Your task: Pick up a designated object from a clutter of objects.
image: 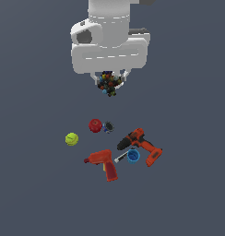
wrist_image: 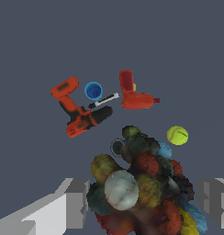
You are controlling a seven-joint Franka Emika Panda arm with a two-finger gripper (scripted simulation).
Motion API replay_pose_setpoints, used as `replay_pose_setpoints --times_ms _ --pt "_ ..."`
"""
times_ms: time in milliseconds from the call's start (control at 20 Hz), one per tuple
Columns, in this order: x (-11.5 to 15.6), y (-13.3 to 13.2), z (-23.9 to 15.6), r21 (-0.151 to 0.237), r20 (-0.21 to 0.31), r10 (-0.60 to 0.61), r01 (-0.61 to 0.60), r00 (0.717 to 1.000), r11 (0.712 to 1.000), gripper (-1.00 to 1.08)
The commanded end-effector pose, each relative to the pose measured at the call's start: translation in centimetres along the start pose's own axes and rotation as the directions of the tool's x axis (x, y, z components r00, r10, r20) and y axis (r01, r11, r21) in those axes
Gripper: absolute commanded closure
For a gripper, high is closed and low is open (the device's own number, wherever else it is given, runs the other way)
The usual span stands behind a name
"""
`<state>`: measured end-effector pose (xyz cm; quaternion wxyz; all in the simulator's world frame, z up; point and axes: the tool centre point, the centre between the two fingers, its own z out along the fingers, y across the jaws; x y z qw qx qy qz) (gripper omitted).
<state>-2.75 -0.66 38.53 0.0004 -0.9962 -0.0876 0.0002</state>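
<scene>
The gripper (image: 109, 79) was closed on the beaded cluster (image: 108, 85), a dark lump of red, blue, green and yellow beads, lifted well above the floor. Below lay two red-orange drills (image: 104, 163) (image: 141, 145), one blue cup (image: 133, 156), one yellow-green ball (image: 72, 138), one red ball (image: 95, 125) and one dark round bit (image: 108, 126).

Bead cluster (image: 108, 84) in hand (image: 109, 81), high above drills (image: 141, 145), cup (image: 133, 156) between them

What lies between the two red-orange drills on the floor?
In the exterior view, a blue cup and a small black-and-white stick lie between the drills; the wrist view agrees.
</scene>
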Motion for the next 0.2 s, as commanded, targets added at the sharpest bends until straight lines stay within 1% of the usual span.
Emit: replay_pose_setpoints --times_ms 0,150 --pt "0.04 0.42 -0.6 0.0 0.0 -0.001 0.001 1.0 1.0 1.08" --pt "0.07 0.54 -0.79 -0.001 0.0 -0.001 0.001 1.0 1.0 1.08"
